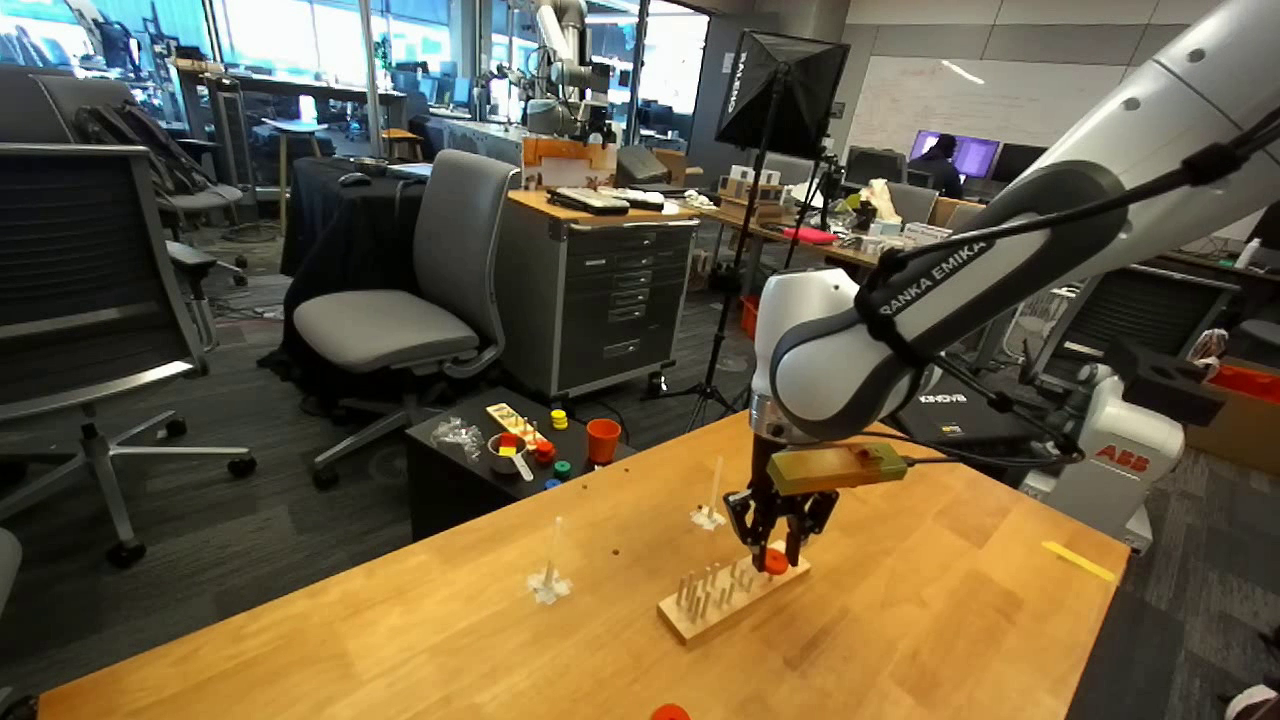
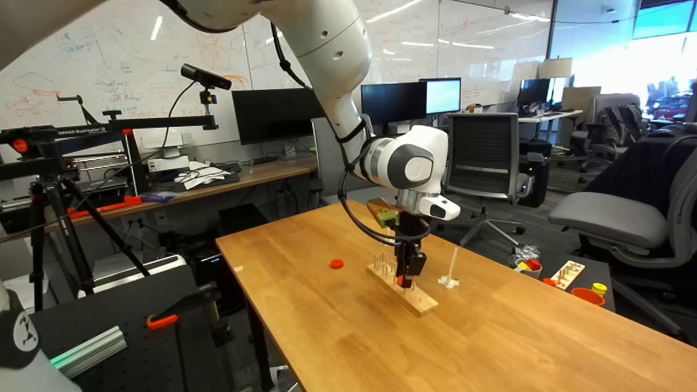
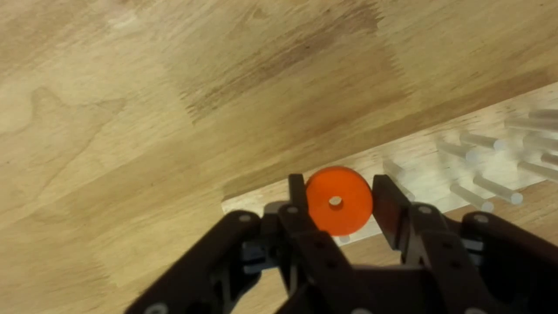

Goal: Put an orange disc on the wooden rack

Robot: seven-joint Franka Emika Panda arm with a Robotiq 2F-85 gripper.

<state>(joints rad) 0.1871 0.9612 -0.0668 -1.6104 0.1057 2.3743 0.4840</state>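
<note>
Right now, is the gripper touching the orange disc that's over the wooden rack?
Touching. The wrist view shows it: the gripper has its fingers against opposite edges of the orange disc, with no visible gap on either side.

In the wrist view, the disc (image 3: 351,203) below the middle is bright orange, the gripper (image 3: 338,194) at the bottom black, the rack (image 3: 425,170) at lower right pale cream, the table (image 3: 261,109) tan with darker brown streaks. In an exterior view, the lower-right strip (image 1: 1078,561) is yellow.
</note>
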